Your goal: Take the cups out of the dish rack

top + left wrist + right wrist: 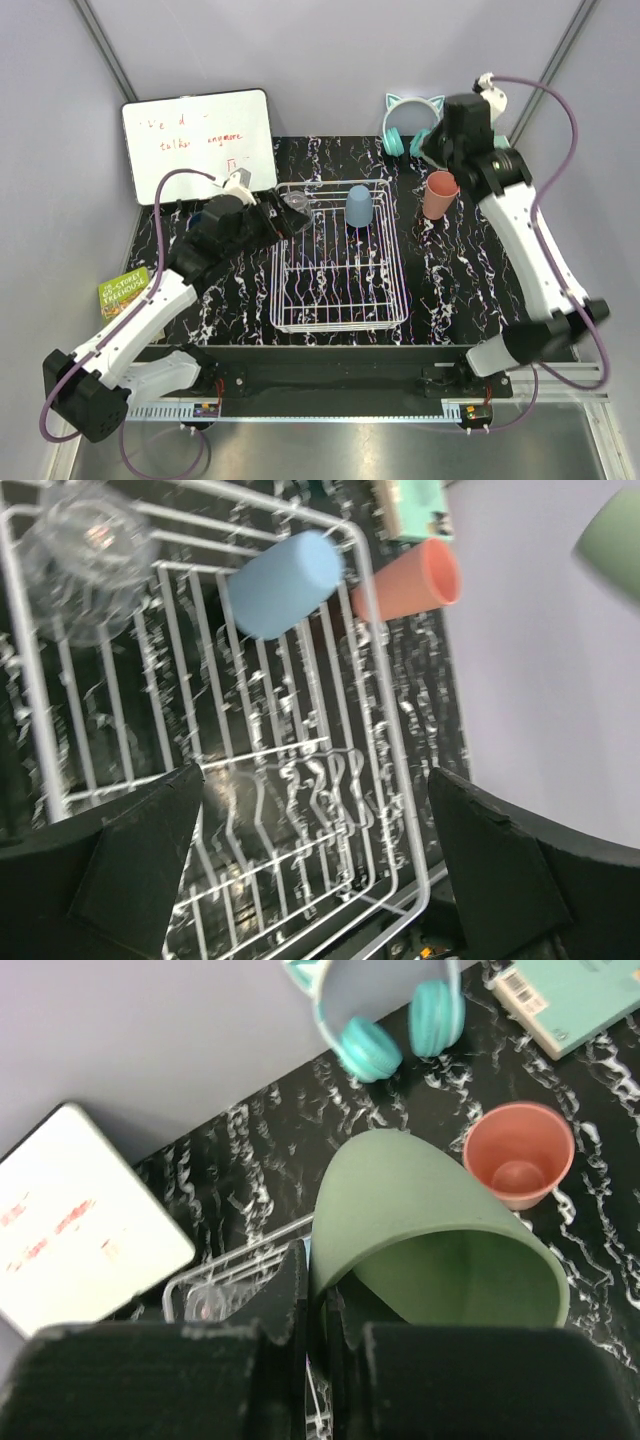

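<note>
The white wire dish rack (340,300) sits mid-table. A light-blue tumbler (358,206) stands upside down at its far side, and a clear glass (295,203) is in its far left corner. A salmon-pink tumbler (439,194) stands upright on the table right of the rack. My right gripper (325,1310) is shut on the rim of a sage-green tumbler (430,1220), held in the air above the pink one (518,1153). My left gripper (320,850) is open and empty over the rack's left part (400,780), near the glass (88,555). The mugs are not clearly visible.
A whiteboard (198,143) leans at the back left. Teal cat-ear headphones (410,125) and a teal box (570,995) lie at the back right. A green booklet (123,290) lies at the table's left edge.
</note>
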`<action>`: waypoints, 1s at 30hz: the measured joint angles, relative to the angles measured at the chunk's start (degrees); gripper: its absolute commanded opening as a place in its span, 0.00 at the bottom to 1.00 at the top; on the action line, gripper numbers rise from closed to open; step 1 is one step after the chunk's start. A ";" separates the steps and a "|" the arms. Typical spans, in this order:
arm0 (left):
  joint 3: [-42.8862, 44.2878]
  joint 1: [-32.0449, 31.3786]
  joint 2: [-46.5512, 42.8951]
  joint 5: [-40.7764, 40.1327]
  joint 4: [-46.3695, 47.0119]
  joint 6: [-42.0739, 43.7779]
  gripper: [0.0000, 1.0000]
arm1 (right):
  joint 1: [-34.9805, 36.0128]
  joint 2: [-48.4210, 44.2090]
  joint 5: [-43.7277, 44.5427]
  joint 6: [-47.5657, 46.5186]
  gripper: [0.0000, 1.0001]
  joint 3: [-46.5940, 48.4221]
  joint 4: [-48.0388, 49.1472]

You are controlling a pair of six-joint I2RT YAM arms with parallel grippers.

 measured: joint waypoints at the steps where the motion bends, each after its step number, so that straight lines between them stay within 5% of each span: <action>1: -0.52 0.02 -0.39 -0.31 -0.85 0.00 0.99 | -1.20 3.80 0.02 0.24 0.00 4.55 -2.10; 6: -3.78 0.00 -3.26 -1.25 -5.35 0.04 0.99 | -6.29 27.43 0.63 3.19 0.00 37.59 -22.53; 10: -4.94 0.00 -4.96 -1.92 -6.75 0.46 0.99 | -7.74 44.37 0.46 4.22 0.00 61.46 -27.61; 21: -6.64 0.00 -4.63 -2.38 -8.33 0.87 0.99 | -8.83 43.23 0.39 5.46 0.00 41.24 -35.28; 30: -6.69 0.00 -1.86 -2.34 -8.70 0.87 0.99 | -10.49 38.01 0.44 5.20 0.00 34.03 -35.15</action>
